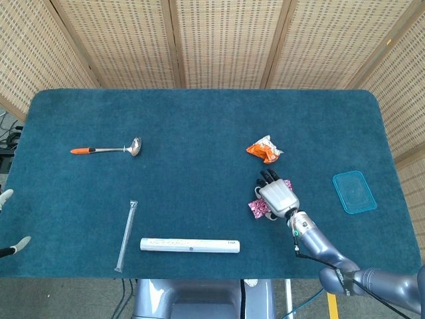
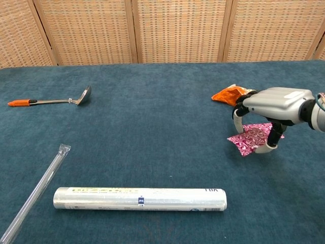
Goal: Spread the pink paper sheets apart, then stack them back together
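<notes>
One pink patterned paper sheet [image 2: 245, 140] hangs tilted just above the blue cloth, pinched by my right hand [image 2: 274, 103] between thumb and fingers. In the head view that sheet [image 1: 255, 209] pokes out to the left of the right hand [image 1: 277, 197]. A corner of a second pink sheet [image 1: 287, 184] shows at the hand's far side; in the chest view the two sheets seem to overlap under the hand. Only two spread fingertips of my left hand [image 1: 5, 197] show at the table's left edge, and they hold nothing.
An orange crumpled packet [image 2: 231, 95] lies just behind the right hand. A blue plastic lid [image 1: 354, 191] sits to its right. A film roll [image 2: 139, 198] and a clear tube [image 2: 38, 190] lie near the front edge. A ladle [image 2: 51, 100] rests at the far left.
</notes>
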Available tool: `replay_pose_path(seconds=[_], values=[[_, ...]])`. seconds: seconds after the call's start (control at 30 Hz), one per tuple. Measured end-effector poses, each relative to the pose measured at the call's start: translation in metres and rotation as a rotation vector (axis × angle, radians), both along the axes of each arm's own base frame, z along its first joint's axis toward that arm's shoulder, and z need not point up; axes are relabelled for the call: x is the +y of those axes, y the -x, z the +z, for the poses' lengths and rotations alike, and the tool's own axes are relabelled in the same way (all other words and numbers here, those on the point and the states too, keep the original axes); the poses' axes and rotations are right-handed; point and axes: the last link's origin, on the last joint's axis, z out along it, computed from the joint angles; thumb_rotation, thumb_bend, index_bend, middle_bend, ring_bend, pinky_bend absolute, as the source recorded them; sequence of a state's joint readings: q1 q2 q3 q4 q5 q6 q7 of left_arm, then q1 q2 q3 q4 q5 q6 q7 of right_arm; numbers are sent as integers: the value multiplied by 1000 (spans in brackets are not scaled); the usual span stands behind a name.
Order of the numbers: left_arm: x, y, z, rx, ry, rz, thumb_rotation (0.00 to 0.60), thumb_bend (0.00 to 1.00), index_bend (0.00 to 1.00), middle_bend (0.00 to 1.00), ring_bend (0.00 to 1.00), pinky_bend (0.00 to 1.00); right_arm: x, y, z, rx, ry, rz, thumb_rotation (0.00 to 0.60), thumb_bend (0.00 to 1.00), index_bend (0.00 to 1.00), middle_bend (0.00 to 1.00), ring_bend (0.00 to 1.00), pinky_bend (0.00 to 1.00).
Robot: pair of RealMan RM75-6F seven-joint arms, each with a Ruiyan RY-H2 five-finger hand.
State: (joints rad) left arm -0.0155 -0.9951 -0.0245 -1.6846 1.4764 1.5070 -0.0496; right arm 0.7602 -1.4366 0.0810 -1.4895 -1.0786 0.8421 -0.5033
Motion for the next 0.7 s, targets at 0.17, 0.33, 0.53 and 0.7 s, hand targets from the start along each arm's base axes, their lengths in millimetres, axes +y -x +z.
replay_pose_path(seconds=[0.17, 0.33, 0.53, 0.7], values=[[-1, 0, 1, 0, -3, 2, 572, 0, 97, 0, 0, 0, -19, -1, 6, 0, 43, -29, 600, 363, 463, 223, 0, 0], [-3, 2, 2, 2, -5, 7, 572, 0, 97, 0, 0, 0, -32, 1, 7, 8, 70, -52, 600, 363, 463, 223, 0, 0], [-4, 3, 3, 3, -8, 12, 571, 0, 97, 0, 0, 0, -42, 10, 7, 34, 90, -78, 600, 363, 463, 221, 0, 0], [-4, 3, 2, 3, -7, 13, 572, 0, 98, 0, 0, 0, -48, 19, 7, 53, 101, -97, 600, 363, 454, 217, 0, 0]])
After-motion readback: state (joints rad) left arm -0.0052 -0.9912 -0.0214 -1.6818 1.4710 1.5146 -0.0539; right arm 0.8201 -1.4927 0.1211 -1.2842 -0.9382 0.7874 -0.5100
